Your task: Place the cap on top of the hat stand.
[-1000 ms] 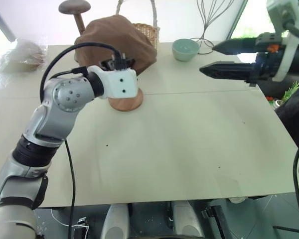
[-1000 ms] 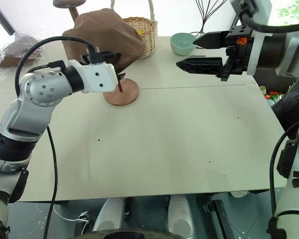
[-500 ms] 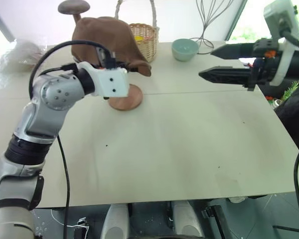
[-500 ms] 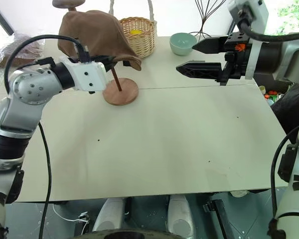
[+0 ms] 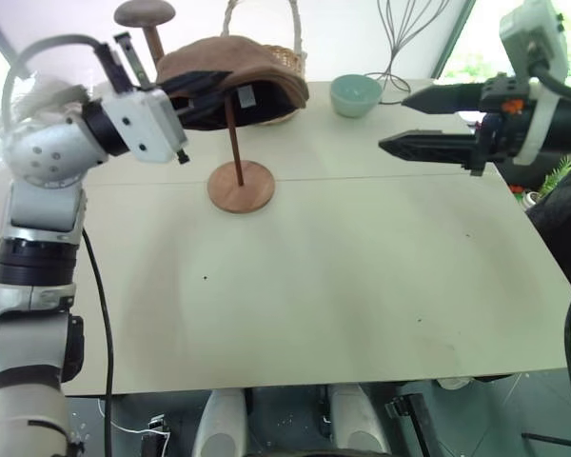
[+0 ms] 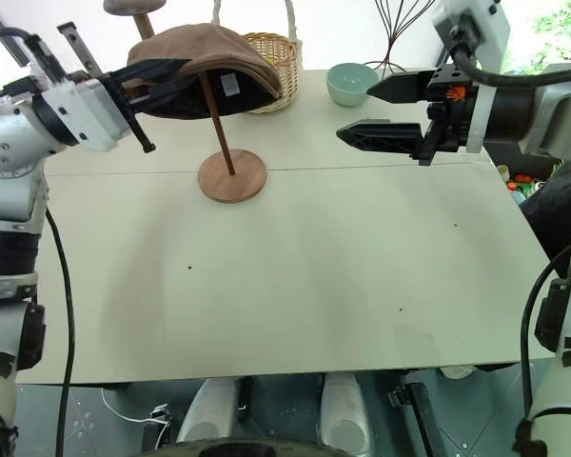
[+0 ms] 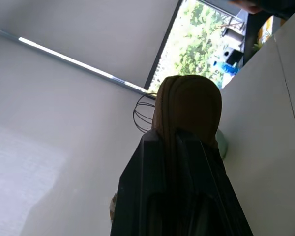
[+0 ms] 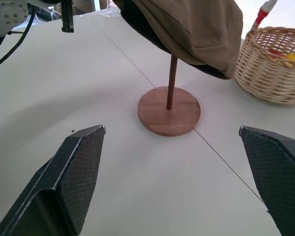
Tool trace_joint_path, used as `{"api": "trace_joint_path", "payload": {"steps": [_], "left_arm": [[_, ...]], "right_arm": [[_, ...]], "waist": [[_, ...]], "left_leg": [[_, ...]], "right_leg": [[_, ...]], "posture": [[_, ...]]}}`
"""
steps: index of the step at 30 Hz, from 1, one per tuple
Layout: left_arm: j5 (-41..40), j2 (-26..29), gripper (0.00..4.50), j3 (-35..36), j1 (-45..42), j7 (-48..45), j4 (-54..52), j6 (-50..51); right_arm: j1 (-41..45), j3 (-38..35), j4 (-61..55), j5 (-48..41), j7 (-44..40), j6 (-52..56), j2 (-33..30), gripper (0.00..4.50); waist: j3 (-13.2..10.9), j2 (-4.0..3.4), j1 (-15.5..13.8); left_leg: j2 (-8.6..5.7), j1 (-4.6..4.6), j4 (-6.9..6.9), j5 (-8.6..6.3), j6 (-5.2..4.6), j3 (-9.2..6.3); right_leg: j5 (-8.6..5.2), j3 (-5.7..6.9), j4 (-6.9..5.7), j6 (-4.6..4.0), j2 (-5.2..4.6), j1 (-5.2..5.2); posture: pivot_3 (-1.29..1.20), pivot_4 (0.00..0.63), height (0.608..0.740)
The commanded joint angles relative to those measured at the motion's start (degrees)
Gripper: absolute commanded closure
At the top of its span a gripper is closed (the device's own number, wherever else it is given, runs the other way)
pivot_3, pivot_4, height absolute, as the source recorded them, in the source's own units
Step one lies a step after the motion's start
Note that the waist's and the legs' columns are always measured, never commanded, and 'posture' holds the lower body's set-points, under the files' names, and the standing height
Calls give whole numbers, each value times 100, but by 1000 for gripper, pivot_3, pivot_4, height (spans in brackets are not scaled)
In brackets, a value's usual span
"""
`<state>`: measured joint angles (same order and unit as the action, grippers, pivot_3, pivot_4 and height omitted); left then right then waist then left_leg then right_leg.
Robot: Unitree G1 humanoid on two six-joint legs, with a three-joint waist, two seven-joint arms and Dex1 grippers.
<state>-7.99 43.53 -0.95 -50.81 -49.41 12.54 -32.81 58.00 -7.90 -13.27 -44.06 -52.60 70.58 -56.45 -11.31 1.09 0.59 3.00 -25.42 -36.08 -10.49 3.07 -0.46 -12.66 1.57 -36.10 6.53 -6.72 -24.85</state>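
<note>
Left gripper (image 6: 157, 81) is clamped tight on the rim of the cap (image 6: 205, 48), and it has lifted since a second ago: back then the cap hung low, draped over the stand's rod and nearly down to the base, with the left wrist down in front of it. Now the cap is raised and held roughly level, and the rod of the stand (image 6: 219, 129) is fully exposed from the round base (image 6: 231, 176) up into the cap's dark lining. The disc top is hidden inside the cap, so I cannot tell whether the cap rests on it or just hangs above it. In the right wrist view the cap (image 8: 196, 29) sits over the rod with its far-right edge drooping toward the basket (image 8: 278, 66). Right gripper (image 5: 428, 122) has not moved, jaws spread wide, holding nothing, hovering right of the stand and pointing left at it. The bowl (image 5: 355, 93) and the darker stand (image 5: 145, 17) at the far edge are untouched. Judgement: the cap is now at about the right height and roughly over the stand, so placement looks nearly done; what remains is probably settling it centred on the disc and letting go. Risk: the cap looks off-centre toward the left gripper's side, so it could slide off or tip the thin stand on release.
</note>
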Motion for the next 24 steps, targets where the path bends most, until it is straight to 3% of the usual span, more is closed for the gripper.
{"api": "trace_joint_path", "payload": {"steps": [1, 11, 24], "left_arm": [[-512, 100, 4460, 331, -350, -379, 299, -550], [-1398, 197, 4460, 440, -925, -2202, 2136, -2088], [-2302, 177, 4460, 603, -622, -3884, 2678, -2717]], "right_arm": [[-25, -177, -52, -35, -16, -101, -192, 0], [355, -438, 80, -518, -164, 118, -237, 0], [440, -307, 103, -700, -323, 81, -513, 0]], "waist": [[0, 0, -6], [1, -2, 7], [1, -2, 18]], "left_leg": [[0, -1, 0, 0, 0, 0], [1, 0, 1, 0, 0, 1], [2, 1, 1, -1, -1, 1]], "right_leg": [[0, 0, 0, 0, 0, 0], [0, 1, 0, 1, 0, -2], [0, 1, 0, -1, 0, -2]], "posture": [[0, 150, 728], [0, 150, 728], [0, 150, 728]]}}
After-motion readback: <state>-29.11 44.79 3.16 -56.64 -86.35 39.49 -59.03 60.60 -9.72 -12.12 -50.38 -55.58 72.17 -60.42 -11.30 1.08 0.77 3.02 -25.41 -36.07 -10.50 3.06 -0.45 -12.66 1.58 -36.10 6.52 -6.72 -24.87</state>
